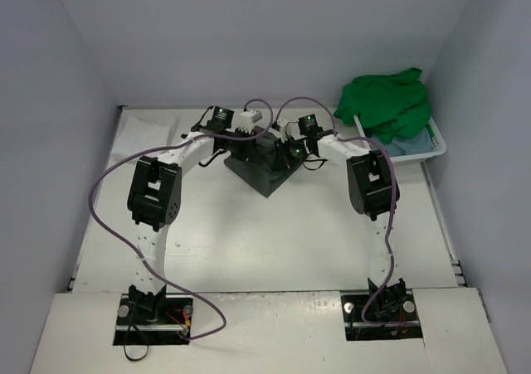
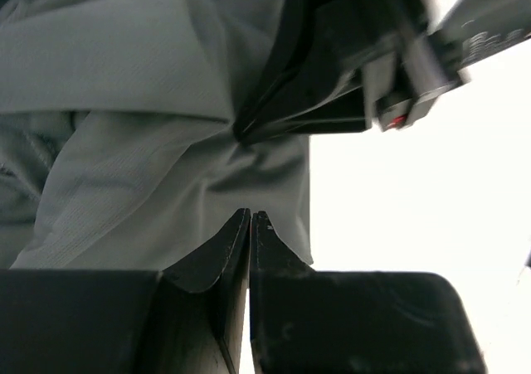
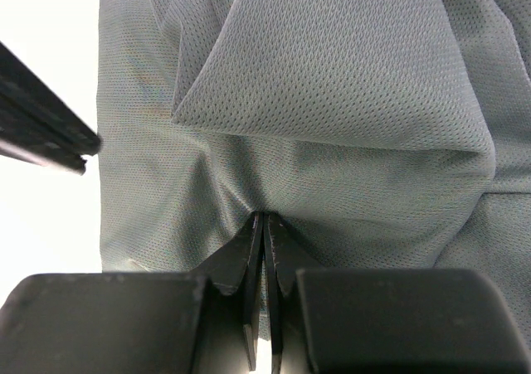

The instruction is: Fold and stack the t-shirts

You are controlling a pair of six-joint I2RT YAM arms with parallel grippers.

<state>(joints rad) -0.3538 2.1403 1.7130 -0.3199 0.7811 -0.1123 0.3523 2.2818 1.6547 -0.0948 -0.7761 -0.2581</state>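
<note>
- Standing at the near edge of the table [image 1: 274, 241], the two arm bases are side by side, and both arms reach away toward the middle of the far part.
- The left gripper [image 2: 250, 216] has its two fingers pressed together with almost no gap. Their tips hover above the dark grey shirt [image 2: 124, 142], close to its edge, and a dark crease in the cloth runs toward the tips, but no fold is pinched there.
- The right gripper [image 3: 264, 218] is also fully closed. Wrinkles in the mesh cloth come together at its tips, so it holds a pinch of the same shirt.
- In the left wrist view the right gripper is just beyond the left one and bites the cloth, so the two are near each other.
- From above, the dark grey shirt lies bunched on the table under the two grippers, with one corner pointing toward the bases.
- Farther, at the far right of the table, a white basket [image 1: 437, 146] stands well apart from the arms.
- A bright green shirt [image 1: 386, 104] is heaped in the basket and rises above its rim.
- A light blue shirt [image 1: 411, 144] shows under the green one, inside the basket.
</note>
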